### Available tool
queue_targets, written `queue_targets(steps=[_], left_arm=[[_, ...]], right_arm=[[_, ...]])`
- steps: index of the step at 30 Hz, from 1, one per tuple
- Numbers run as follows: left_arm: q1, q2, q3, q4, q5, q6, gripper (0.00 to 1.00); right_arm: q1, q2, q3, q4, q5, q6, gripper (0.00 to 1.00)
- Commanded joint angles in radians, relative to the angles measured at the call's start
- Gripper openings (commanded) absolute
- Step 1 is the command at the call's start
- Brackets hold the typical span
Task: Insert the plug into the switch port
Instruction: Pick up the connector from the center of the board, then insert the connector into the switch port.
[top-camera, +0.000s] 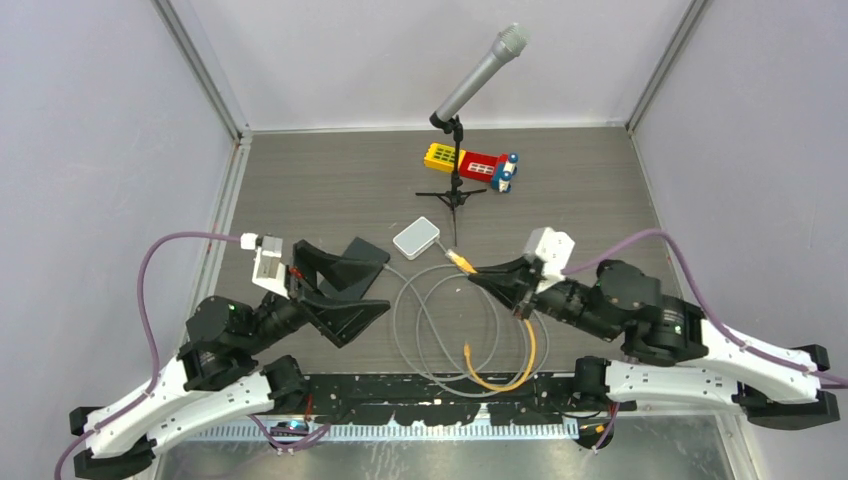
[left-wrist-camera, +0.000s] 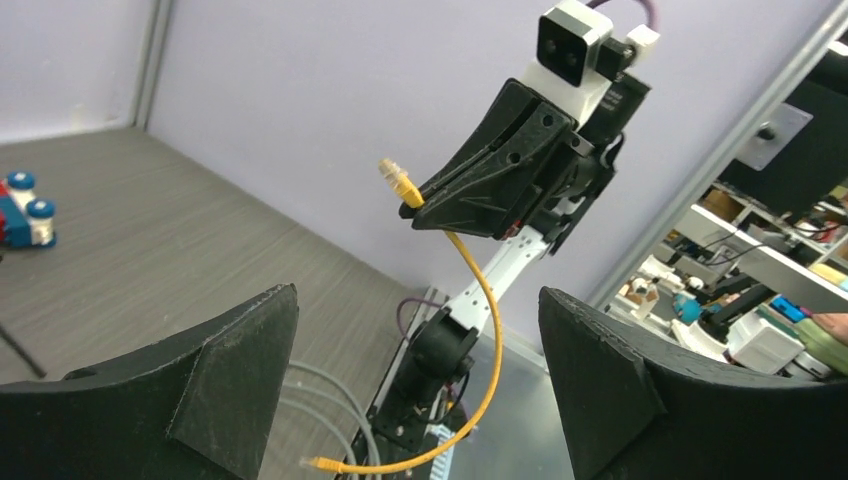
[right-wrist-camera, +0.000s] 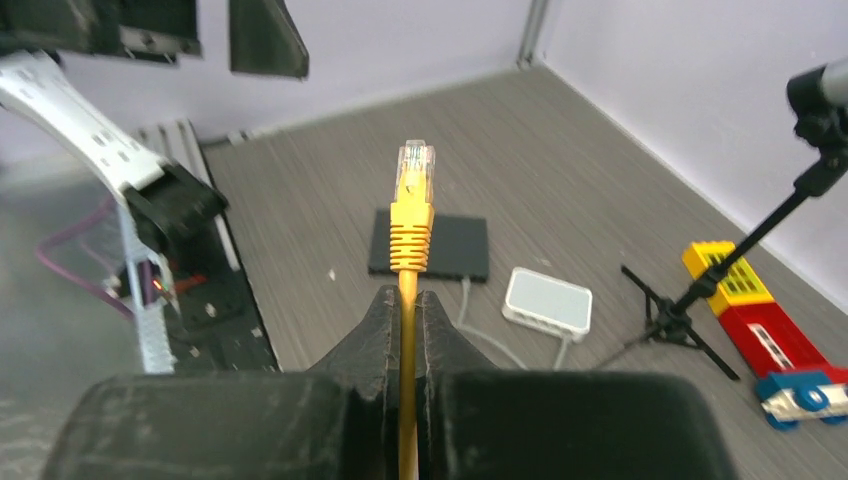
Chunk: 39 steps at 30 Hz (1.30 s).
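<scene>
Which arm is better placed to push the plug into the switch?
Right: the right gripper clamps the yellow cable behind the plug, high above the table. The left gripper is open and empty.

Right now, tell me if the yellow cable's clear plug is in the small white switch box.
No; the right gripper holds the yellow cable, its plug in the air, apart from the switch box.
</scene>
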Motion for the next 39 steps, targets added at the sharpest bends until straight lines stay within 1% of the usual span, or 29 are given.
queue_targets(steps=[1,3,6,8,12,18,21,23,24,26,27,28,30,33,36,38,39], left_arm=[[0.000,-0.017,0.017,-0.079,-0.053,0.026,0.92],[0.000,-0.023,0.016,-0.093,-0.055,0.025,0.92],[0.001,-0.031,0.021,-0.123,-0.110,0.026,0.92],[0.000,-0.036,0.028,-0.169,-0.163,0.024,0.91],[0.000,-0.030,0.064,-0.287,-0.324,0.003,0.90],[0.001,-0.028,0.140,-0.475,-0.614,-0.030,0.87],[0.000,-0.046,0.168,-0.554,-0.722,-0.034,0.85],[0.000,-0.047,0.181,-0.593,-0.779,-0.034,0.85],[0.001,-0.042,0.188,-0.617,-0.807,-0.035,0.85],[0.001,-0.023,0.198,-0.659,-0.852,-0.042,0.85],[0.000,-0.010,0.201,-0.673,-0.868,-0.045,0.85],[0.000,0.004,0.200,-0.681,-0.876,-0.046,0.85],[0.000,0.031,0.188,-0.676,-0.885,-0.048,0.86],[0.000,0.093,0.163,-0.619,-0.856,-0.020,0.89],[0.011,0.186,0.150,-0.533,-0.813,0.022,0.90],[0.056,0.265,0.159,-0.474,-0.735,0.050,0.91],[0.102,0.310,0.167,-0.451,-0.666,0.053,0.92]], right_arm=[[0.005,0.051,0.034,-0.079,0.068,-0.065,0.01],[0.005,0.056,0.035,-0.073,0.071,-0.065,0.01],[0.005,0.045,0.034,-0.041,0.070,-0.060,0.00],[0.005,0.037,0.036,0.021,0.073,-0.027,0.00],[0.005,0.071,0.052,0.163,0.021,0.070,0.00],[0.005,0.239,0.118,0.329,-0.105,0.304,0.00],[0.004,0.288,0.095,0.445,-0.148,0.407,0.00],[0.005,0.293,0.026,0.541,-0.096,0.467,0.00],[0.005,0.289,-0.024,0.580,-0.036,0.503,0.00],[0.003,0.289,-0.148,0.630,0.141,0.586,0.01],[-0.004,0.296,-0.215,0.649,0.206,0.609,0.01],[-0.014,0.313,-0.273,0.662,0.239,0.609,0.01],[-0.055,0.361,-0.343,0.631,0.266,0.603,0.01],[-0.165,0.448,-0.363,0.524,0.187,0.578,0.01],[-0.296,0.517,-0.346,0.437,0.041,0.543,0.00],[-0.377,0.548,-0.332,0.406,-0.056,0.513,0.00],[-0.414,0.564,-0.322,0.388,-0.089,0.496,0.00]])
